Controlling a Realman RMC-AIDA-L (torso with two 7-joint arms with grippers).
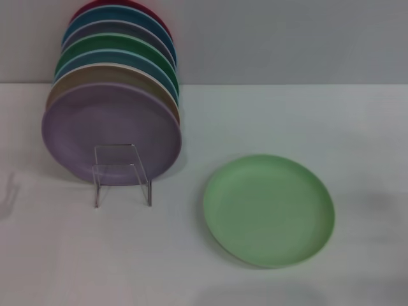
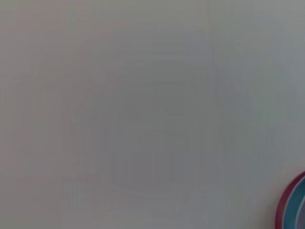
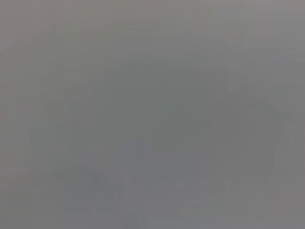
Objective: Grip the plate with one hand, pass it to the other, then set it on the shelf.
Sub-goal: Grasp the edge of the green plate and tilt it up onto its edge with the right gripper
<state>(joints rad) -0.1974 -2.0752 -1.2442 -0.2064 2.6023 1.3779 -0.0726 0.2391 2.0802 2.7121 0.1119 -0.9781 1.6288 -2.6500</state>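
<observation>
Lying flat one mint plate [image 1: 269, 210], seven racked plates [image 1: 112, 131], one stand [image 1: 122, 173]

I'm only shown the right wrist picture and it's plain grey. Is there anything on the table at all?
Observer: Yes. A pale green plate lies flat on the white table, seen from the head view.
Operator: Just that one?
Observer: No, a row of coloured plates stands on edge to its left, a lilac plate in front.
Operator: What holds them up?
Observer: A metal wire stand is in front of the lilac one.
Operator: Any robot hands near?
Observer: None in any view.
</observation>
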